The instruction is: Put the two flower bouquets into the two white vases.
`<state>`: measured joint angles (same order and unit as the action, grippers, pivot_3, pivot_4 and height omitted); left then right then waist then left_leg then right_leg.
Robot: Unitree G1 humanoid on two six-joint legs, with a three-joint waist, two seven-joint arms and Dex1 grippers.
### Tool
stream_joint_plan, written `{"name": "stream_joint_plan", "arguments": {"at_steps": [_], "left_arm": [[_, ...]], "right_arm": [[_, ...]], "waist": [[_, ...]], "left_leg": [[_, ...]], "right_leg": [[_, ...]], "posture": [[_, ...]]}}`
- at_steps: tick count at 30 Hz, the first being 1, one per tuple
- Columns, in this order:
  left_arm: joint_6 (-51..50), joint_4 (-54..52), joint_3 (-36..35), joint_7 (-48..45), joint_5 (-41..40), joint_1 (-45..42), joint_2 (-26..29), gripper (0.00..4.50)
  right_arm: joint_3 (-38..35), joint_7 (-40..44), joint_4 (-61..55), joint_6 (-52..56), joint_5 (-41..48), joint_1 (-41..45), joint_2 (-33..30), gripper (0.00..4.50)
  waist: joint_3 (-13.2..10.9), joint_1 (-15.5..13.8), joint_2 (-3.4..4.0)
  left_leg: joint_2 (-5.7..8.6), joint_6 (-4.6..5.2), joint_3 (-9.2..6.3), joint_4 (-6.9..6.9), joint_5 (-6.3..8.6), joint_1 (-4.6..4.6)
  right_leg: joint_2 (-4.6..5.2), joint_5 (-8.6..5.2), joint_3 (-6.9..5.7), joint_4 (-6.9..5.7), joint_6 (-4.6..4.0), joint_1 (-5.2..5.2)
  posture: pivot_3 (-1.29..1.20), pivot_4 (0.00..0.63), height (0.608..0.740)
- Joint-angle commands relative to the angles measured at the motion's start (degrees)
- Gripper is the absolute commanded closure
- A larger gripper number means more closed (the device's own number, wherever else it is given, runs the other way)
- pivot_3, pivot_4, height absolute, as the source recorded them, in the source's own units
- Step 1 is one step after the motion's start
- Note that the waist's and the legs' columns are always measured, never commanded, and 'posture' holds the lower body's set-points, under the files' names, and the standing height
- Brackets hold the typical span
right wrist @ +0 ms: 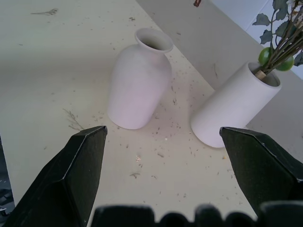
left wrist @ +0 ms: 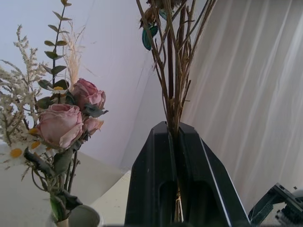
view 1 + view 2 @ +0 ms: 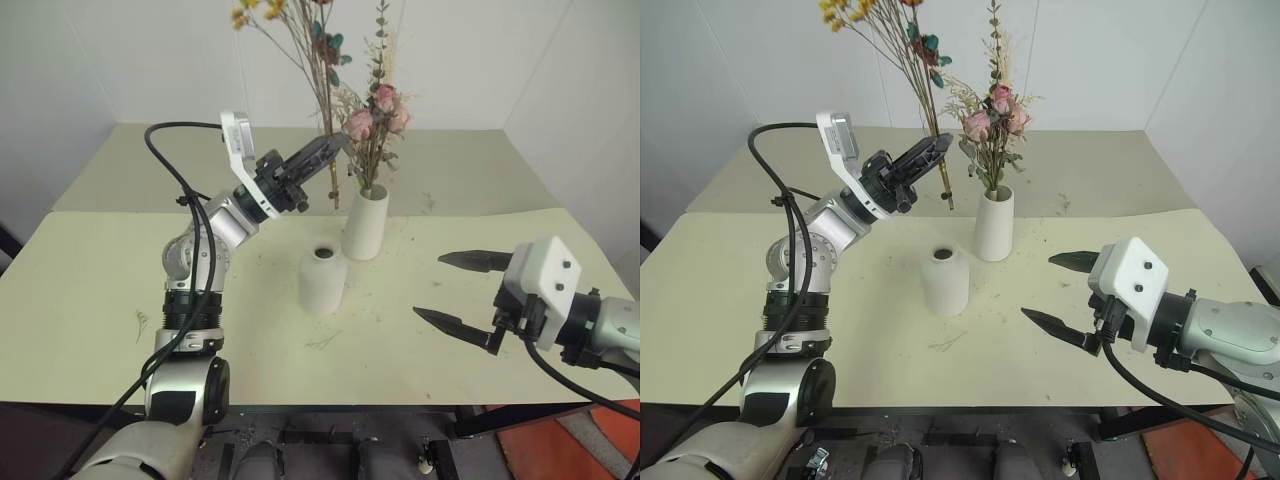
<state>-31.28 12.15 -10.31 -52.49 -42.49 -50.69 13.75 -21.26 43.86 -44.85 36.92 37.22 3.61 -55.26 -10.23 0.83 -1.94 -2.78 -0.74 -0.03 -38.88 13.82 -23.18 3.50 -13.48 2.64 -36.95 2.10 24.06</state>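
**One vase filled, one vase empty, second bouquet held aloft**

The tall tapered vase (image 3: pixel 365 222) stands upright on the pale table (image 3: pixel 90 290) and serves as the landmark. It holds the larger bouquet (image 3: pixel 373 115) of pink roses, cream grasses and green leaves, whose stems enter the wide mouth and whose blooms rise straight above it. In the right wrist view the stems and green leaves are seen inside the rim of this vase.

The shorter rounded vase (image 3: pixel 323 279) stands upright just beside the tall vase, on its near-left side, apart from it by a narrow gap. Its narrow mouth is dark and holds nothing.

The left gripper (image 3: pixel 322 158) hangs in the air to the upper left of the tall vase, above and behind the short one. Its fingers are closed tight on the thin brown stems of the small dried bouquet (image 3: pixel 925 75), as the left wrist view shows. The stems run roughly upright, with the yellow-orange blossoms high above the gripper and the cut ends just below it, beside the roses.

The right gripper (image 3: pixel 462 290) hovers well above the table to the near right of the tall vase, well apart from it. Its two fingers are spread wide and grasp nothing.

Fine plant debris is scattered on the table around both vases.
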Motion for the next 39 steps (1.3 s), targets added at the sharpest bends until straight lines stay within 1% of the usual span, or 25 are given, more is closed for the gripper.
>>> {"name": "stream_joint_plan", "arguments": {"at_steps": [1,6,13,19,23,26,28,29,31,35,37,38,39], "left_arm": [[-0.19,-1.91,1.02,-1.89,0.09,2.16,0.91,4.35],[-0.52,-4.6,3.09,-2.08,1.03,5.39,1.72,4.35],[0.53,-5.91,5.52,-2.64,2.63,7.26,1.79,4.35],[4.06,-5.87,8.52,-6.22,6.24,8.57,3.46,4.35],[6.25,-4.45,8.94,-7.38,7.81,8.92,3.74,4.35],[7.6,-4.34,7.92,-7.48,7.51,9.31,3.29,3.69],[7.84,-4.65,7.46,-7.93,6.9,9.46,3.29,3.11],[8.14,-5.52,6.99,-8.96,5.98,9.98,3.51,2.7],[7.98,-7.14,6.13,-10.33,4.34,11.0,4.03,2.09],[8.75,-7.64,6.29,-9.15,6.48,12.28,5.33,0.8],[8.31,-7.85,5.47,-9.1,5.8,12.9,5.88,0.16],[8.16,-8.03,4.98,-8.98,5.38,13.19,6.16,0.03],[8.25,-8.26,4.7,-8.62,5.69,13.69,6.8,0.03]], "right_arm": [[-0.58,-0.37,-1.05,-0.93,-0.45,0.07,-0.07,0.0],[0.19,-0.3,-0.57,-1.56,-1.2,0.31,0.04,0.0],[0.65,0.1,-0.2,-1.86,-1.73,0.57,-0.12,0.0],[0.52,0.18,-0.22,-1.89,-1.9,0.42,-0.08,0.0],[0.64,0.24,-0.25,-1.94,-2.15,0.44,-0.03,0.0],[0.69,0.41,-0.31,-2.16,-2.56,0.23,-0.02,0.0],[0.61,0.55,-0.27,-2.27,-2.66,0.11,-0.02,0.0],[0.69,0.63,-0.18,-2.4,-2.83,0.09,-0.05,0.0],[0.88,0.83,0.0,-2.59,-3.16,0.11,-0.11,0.0],[1.25,1.17,0.44,-2.91,-3.54,0.48,-0.08,0.0],[1.41,1.28,0.62,-3.07,-3.64,0.59,-0.1,0.0],[1.47,1.32,0.66,-3.13,-3.72,0.58,-0.11,0.0],[1.52,1.38,0.69,-3.19,-3.85,0.48,-0.15,0.0]], "waist": [[0.0,-0.06,0.0],[0.0,-0.22,-0.01],[0.0,-0.19,-0.01],[0.0,-0.14,0.0],[0.0,-0.17,-0.01],[0.0,-0.17,0.0],[0.0,-0.15,-0.01],[0.0,-0.16,0.0],[0.0,-0.1,0.0],[0.0,-0.14,0.0],[0.0,-0.14,0.0],[0.0,-0.15,0.0],[0.0,-0.15,0.0]], "left_leg": [[0.0,0.0,0.0,-0.01,0.0,-0.01],[0.0,0.0,-0.01,-0.02,0.0,-0.02],[0.0,0.0,-0.01,-0.02,0.0,-0.02],[0.0,0.0,-0.01,-0.02,0.0,-0.02],[0.0,0.0,0.0,-0.02,0.0,-0.02],[0.0,0.0,-0.01,-0.02,0.0,-0.02],[0.0,0.0,-0.01,-0.02,0.0,-0.02],[0.0,0.0,-0.01,-0.02,0.0,-0.02],[0.0,0.0,-0.01,-0.02,0.0,-0.02],[-0.01,0.0,-0.01,-0.02,0.0,-0.01],[-0.01,0.0,-0.01,-0.02,0.0,0.0],[-0.01,0.0,-0.01,-0.02,0.0,0.0],[-0.01,0.0,-0.01,-0.02,0.0,-0.01]], "right_leg": [[0.0,0.0,0.0,-0.02,0.0,0.01],[0.0,0.0,-0.01,-0.03,0.0,0.0],[0.0,0.0,-0.01,-0.02,0.0,0.0],[0.0,0.0,-0.01,-0.02,0.0,0.0],[0.0,0.0,-0.01,-0.02,0.0,0.0],[0.0,0.0,-0.01,-0.02,0.0,0.0],[0.0,0.0,-0.01,-0.02,0.0,0.0],[0.0,0.0,-0.01,-0.02,0.0,0.0],[0.0,0.0,-0.01,-0.03,0.0,0.0],[0.0,0.0,-0.02,-0.03,0.0,0.0],[0.0,0.0,-0.01,-0.03,0.0,-0.02],[0.0,0.0,-0.01,-0.03,0.0,-0.01],[0.0,0.0,-0.01,-0.03,0.0,0.0]], "posture": [[0.0,0.15,0.74],[0.0,0.15,0.74],[0.0,0.15,0.74],[0.0,0.15,0.74],[0.0,0.15,0.74],[0.0,0.15,0.74],[0.0,0.15,0.74],[0.0,0.15,0.74],[0.0,0.15,0.74],[0.0,0.15,0.74],[0.0,0.15,0.74],[0.0,0.15,0.74],[0.0,0.15,0.74]]}}
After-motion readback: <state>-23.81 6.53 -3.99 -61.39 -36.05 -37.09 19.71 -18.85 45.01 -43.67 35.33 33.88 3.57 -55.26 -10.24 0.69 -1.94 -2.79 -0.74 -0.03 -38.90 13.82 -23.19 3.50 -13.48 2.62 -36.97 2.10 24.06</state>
